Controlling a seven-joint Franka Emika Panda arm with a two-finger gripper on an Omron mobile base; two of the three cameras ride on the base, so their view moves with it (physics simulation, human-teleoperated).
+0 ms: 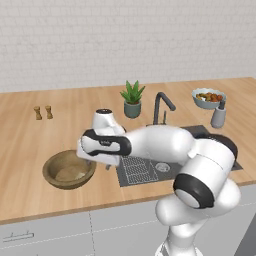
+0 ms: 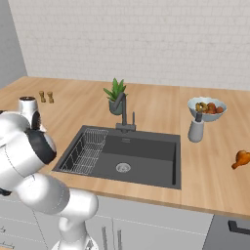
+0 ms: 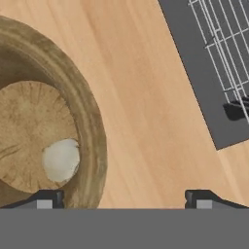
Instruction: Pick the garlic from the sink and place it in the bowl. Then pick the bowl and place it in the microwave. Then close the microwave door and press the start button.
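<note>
Wooden, wide and round, with a thick brown rim: the bowl [image 3: 92, 141], standing on the pale timber counter [image 3: 146, 112] just left of the dark grey rectangular sink [image 2: 132, 156] with its wire rack [image 3: 223, 44]. Resting on the bowl's lighter floor, near the wall on the sink side: the small cream-white garlic bulb [image 3: 62, 159], touching nothing but wood. Two-finger gripper [image 3: 124, 199] spread wide and holding nothing, one dark tip over the bowl's inside, the other over bare counter, so straddling the rim from above.

Judged from this: garlic placed, bowl pickup next. To do it well:
- Keep the straddle, one finger inside the wall and one outside, and come straight down.
- Stay clear of the garlic; pinch a stretch of rim beside it, not over it.
- Go deep enough for the pads to bear on the thick wall, not merely its rounded lip.
- Close firmly, then lift slowly and level, since a bowl held by one edge probably tips and could roll the bulb out.
- Clear the rack and the dark curved faucet [image 2: 123, 111] before swinging away.
</note>
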